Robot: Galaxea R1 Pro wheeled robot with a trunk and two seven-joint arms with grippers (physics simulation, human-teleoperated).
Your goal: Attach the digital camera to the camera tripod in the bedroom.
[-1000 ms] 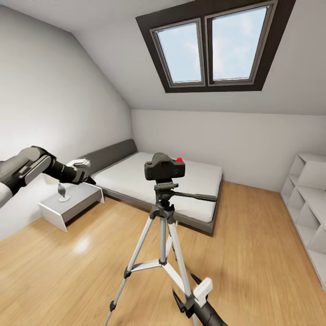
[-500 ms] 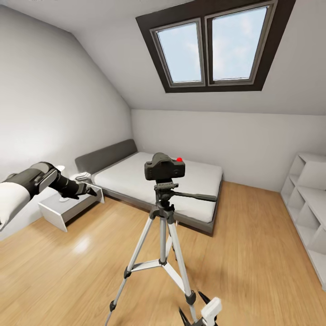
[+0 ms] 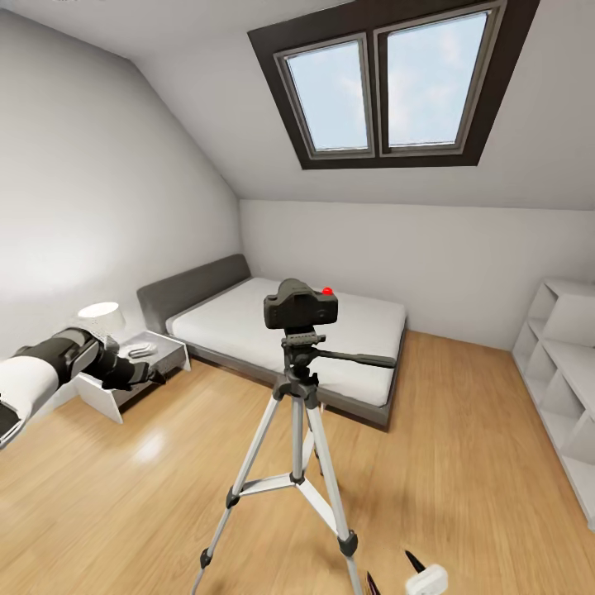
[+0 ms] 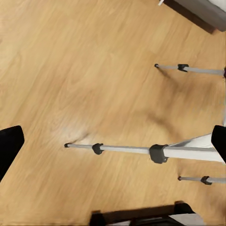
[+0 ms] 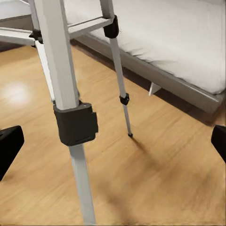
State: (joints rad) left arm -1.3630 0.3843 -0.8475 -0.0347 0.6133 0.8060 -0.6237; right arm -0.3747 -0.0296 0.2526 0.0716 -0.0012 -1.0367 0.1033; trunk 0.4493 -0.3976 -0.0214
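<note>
Bedroom [image 3: 124, 165]: digital camera [image 3: 301, 307] atop camera tripod [image 3: 296, 430]

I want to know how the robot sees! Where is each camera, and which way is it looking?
Head view: on the robot's head, looking ahead over the digital camera sitting on the camera tripod, the bed behind; left gripper and right gripper show.
Left wrist view: near the left gripper, looking down at floor and tripod legs; dark fingertips at the edges.
Right wrist view: near the right gripper, low, facing tripod legs and bed; fingertips at the edges.
All share the tripod.

An attic bedroom: bed [image 3: 297, 330], nightstand [image 3: 132, 372], skylight [image 3: 388, 83].
</note>
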